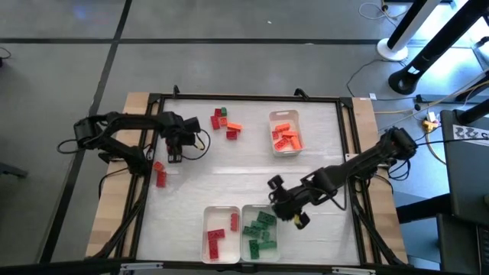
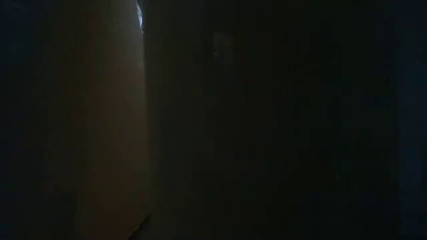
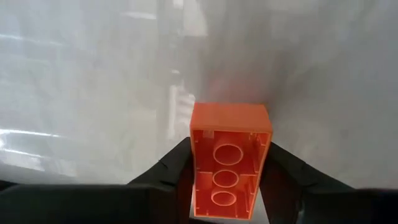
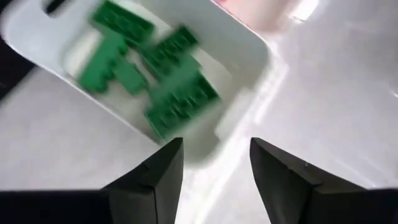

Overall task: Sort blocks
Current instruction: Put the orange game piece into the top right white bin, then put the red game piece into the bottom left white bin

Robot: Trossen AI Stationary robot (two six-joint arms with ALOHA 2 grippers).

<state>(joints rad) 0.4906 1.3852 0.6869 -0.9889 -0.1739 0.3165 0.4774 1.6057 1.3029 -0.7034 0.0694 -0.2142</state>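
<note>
From above, the left tool (image 1: 175, 155) sits over the pale bench (image 1: 229, 179) near loose studded bricks (image 1: 227, 126); three white rectangular trays (image 1: 286, 133) hold orange, red and green ones. Its wrist view shows dark fingers (image 3: 166, 170) pinching a glossy hollow orange brick (image 3: 227, 159). The right tool (image 4: 214, 163) is spread, empty, beside the green bricks (image 4: 171, 81).

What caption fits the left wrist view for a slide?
Left gripper fingers flank an orange block, hollow underside facing the camera.
</note>
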